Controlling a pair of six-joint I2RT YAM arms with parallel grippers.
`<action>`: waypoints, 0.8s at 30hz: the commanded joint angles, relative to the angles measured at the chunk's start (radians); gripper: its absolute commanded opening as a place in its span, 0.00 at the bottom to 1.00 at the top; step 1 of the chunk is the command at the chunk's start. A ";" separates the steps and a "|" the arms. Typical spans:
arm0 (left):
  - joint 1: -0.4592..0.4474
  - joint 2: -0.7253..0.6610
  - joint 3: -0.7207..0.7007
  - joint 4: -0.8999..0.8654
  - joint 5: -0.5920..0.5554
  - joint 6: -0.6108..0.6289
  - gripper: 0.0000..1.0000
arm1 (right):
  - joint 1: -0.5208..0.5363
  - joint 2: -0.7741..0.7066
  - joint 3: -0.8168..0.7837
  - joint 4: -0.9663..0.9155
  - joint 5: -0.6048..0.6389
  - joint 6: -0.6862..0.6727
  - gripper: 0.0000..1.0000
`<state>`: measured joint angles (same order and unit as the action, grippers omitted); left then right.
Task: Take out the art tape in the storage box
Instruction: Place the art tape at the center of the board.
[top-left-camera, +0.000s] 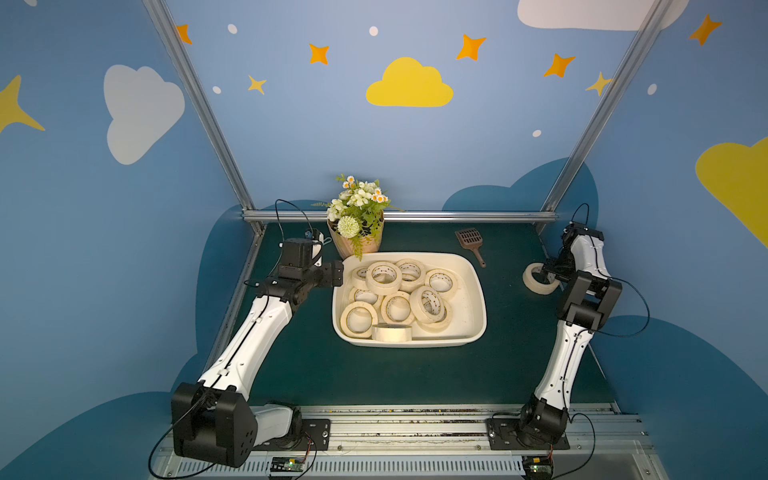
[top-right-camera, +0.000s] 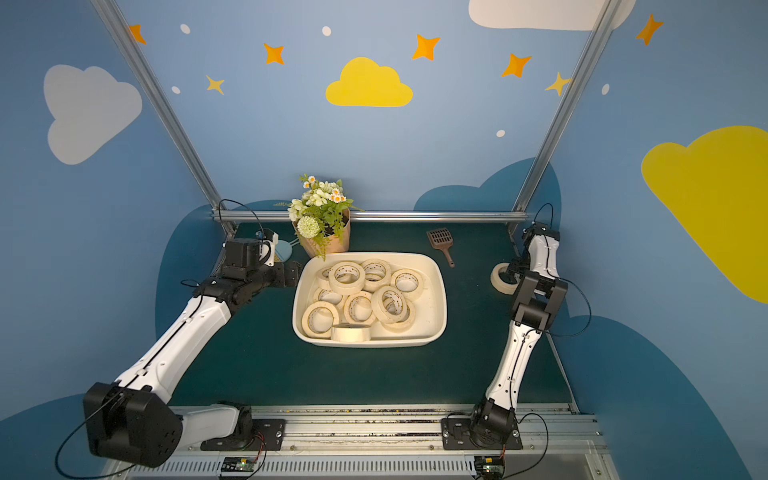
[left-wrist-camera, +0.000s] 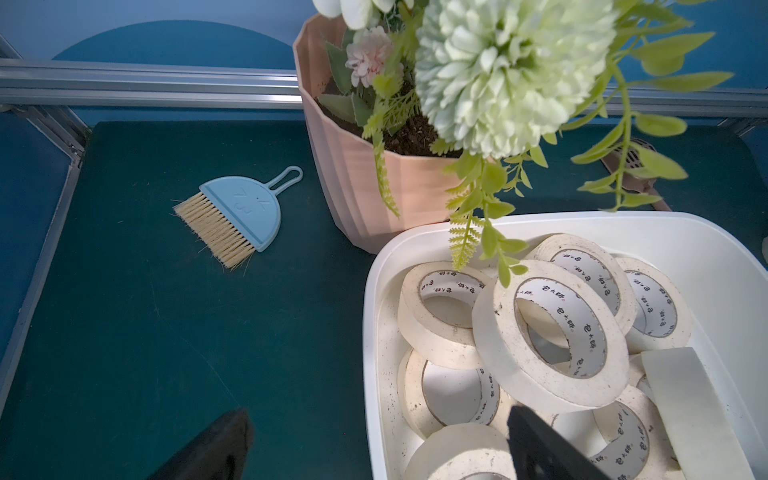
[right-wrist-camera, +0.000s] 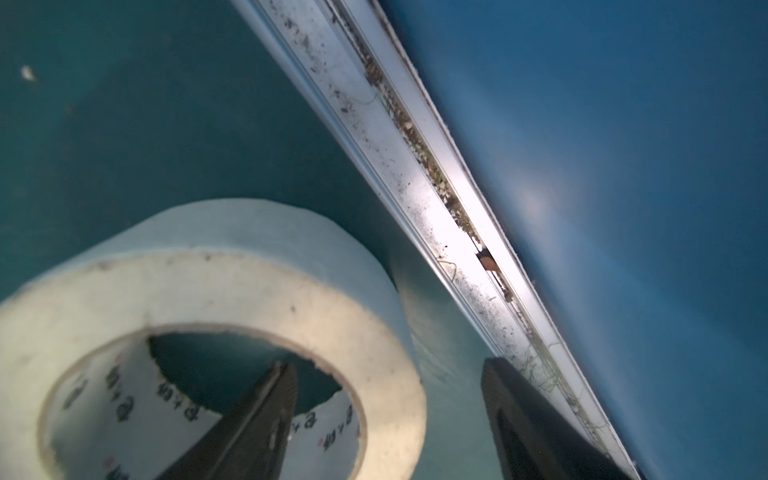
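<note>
Cream art tape (top-left-camera: 384, 277) with dark-printed cores fills the cream-white storage box (top-left-camera: 473, 307); dark green table (top-left-camera: 374, 374); pink ribbed pot (left-wrist-camera: 353, 178).

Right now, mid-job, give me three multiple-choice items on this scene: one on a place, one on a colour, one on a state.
1. The tape roll outside the storage box lies:
A. beside the right hand
B. in the flower pot
C. on the brush

2. The small brush has a body that is:
A. red
B. light blue
C. black

3. The left hand is:
A. shut on a roll
B. shut, holding nothing
C. open

Answers: 1 A, the roll sits on the mat at that hand; 2 B, seen in the left wrist view; 3 C, fingers stand wide apart.
</note>
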<state>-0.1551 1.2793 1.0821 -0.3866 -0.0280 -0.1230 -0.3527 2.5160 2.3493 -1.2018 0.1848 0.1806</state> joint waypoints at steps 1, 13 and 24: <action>0.005 0.003 -0.008 0.009 0.013 0.008 1.00 | 0.029 -0.146 -0.021 -0.014 0.001 -0.022 0.81; 0.003 0.007 -0.008 0.007 0.013 0.009 1.00 | 0.460 -0.501 -0.290 -0.010 -0.109 -0.074 0.83; -0.003 0.019 -0.004 0.005 0.044 0.000 1.00 | 0.739 -0.687 -0.694 0.123 -0.450 -0.115 0.66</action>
<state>-0.1574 1.2892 1.0821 -0.3874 -0.0093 -0.1230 0.3817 1.8847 1.7306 -1.1450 -0.1402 0.0834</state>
